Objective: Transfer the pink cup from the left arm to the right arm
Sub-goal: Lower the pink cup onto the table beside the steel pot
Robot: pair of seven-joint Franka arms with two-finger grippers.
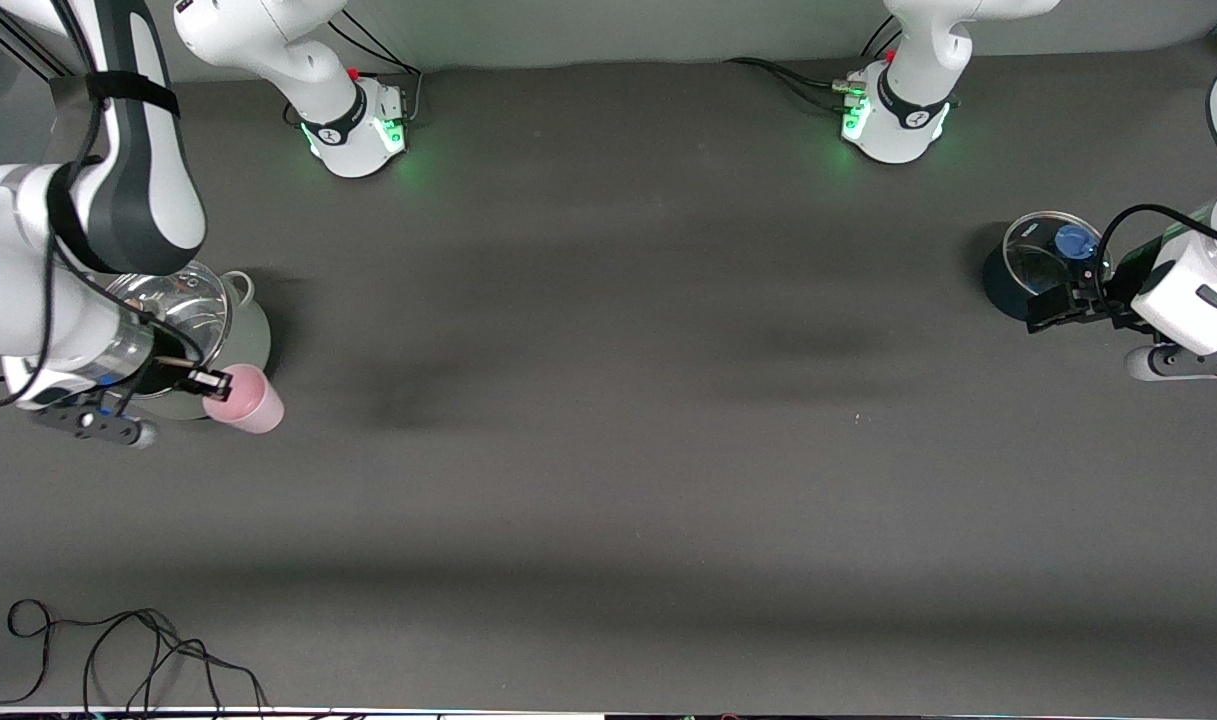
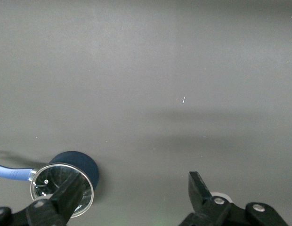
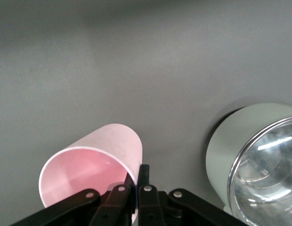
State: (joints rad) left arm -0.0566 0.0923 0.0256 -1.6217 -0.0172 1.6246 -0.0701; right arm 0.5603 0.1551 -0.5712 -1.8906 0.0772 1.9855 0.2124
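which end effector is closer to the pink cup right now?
Right. The right end effector is shut on the pink cup's rim, beside the pale green pot. The left end effector is open over the dark blue pot at the table's left-arm end.

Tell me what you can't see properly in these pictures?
- Front view: the right tool, shut on the pink cup, hides part of its rim.
- Front view: the right arm covers part of the pale green pot.
- Left wrist view: the open left tool and the edge hide part of the dark blue pot.
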